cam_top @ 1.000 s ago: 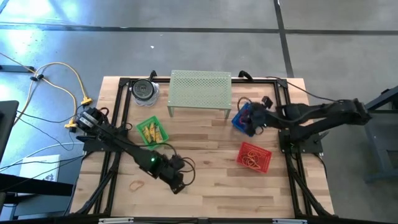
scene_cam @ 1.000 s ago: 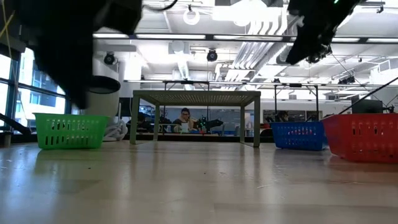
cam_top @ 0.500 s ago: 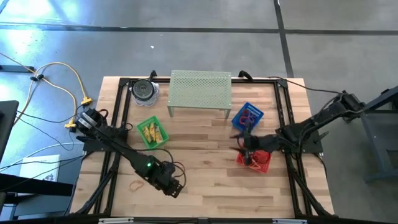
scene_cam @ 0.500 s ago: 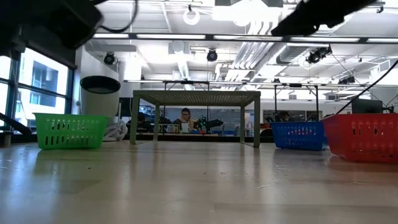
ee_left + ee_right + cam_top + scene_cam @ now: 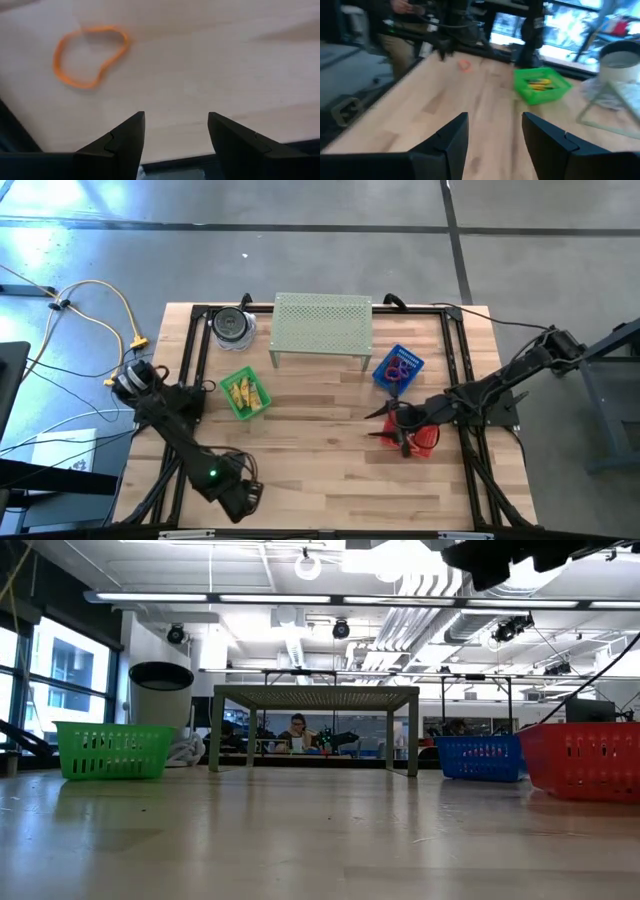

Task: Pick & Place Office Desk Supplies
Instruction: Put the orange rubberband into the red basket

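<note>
Orange band (image 5: 90,56): one thin rubbery loop, lying flat on bare wood, just ahead of the left gripper (image 5: 175,131), apart from it.
Left gripper: hovering at lower left of the high view (image 5: 243,498), fingers standing apart, carrying nothing.
Right gripper (image 5: 390,423): hanging beside the red basket (image 5: 425,439), fingers apart, carrying nothing.
Baskets: three plastic mesh ones, counting green (image 5: 245,393) and blue (image 5: 397,368).

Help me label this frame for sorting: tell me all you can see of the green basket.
The green basket is a small rectangular tray of bright green, seemingly plastic, its walls pierced with slots, as the low view shows. It sits upright on the wooden table, turned slightly askew, near the left leg of the pale green stand. Yellow oblong pieces lie inside. Neither gripper touches it.
</note>
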Motion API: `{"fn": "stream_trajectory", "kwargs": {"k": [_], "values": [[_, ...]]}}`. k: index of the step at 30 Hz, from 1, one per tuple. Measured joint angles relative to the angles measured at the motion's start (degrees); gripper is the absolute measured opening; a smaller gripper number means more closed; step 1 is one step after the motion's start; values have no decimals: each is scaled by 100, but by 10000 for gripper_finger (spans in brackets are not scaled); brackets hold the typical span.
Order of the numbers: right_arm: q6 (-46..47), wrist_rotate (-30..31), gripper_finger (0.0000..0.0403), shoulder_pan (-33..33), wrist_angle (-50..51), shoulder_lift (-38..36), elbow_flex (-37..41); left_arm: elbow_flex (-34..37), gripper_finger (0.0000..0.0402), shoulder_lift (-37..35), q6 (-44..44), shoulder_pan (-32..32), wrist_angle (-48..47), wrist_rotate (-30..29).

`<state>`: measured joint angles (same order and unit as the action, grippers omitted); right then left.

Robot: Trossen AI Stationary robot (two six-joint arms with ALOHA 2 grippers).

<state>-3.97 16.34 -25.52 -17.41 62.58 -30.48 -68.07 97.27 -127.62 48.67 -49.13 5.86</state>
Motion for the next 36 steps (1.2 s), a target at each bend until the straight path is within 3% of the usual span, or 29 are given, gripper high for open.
{"fn": "stream_trajectory", "kwargs": {"k": [4, 10, 15, 22, 36], "values": [[387, -407, 174, 0, 52, 3, 2, 3, 208, 90, -416, 236, -167, 4], [694, -933, 174, 0, 89, 3, 1, 7, 208, 85, -254, 267, -671, -168], [871, -1094, 174, 0, 90, 3, 0, 7, 208, 124, 737, 281, -984, -640], [873, -1218, 174, 0, 85, 3, 0, 4, 208, 456, 1789, 244, -1039, -515], [873, -1214, 174, 0, -66, 3, 0, 7, 208, 579, 1377, 167, -707, -215]]}}
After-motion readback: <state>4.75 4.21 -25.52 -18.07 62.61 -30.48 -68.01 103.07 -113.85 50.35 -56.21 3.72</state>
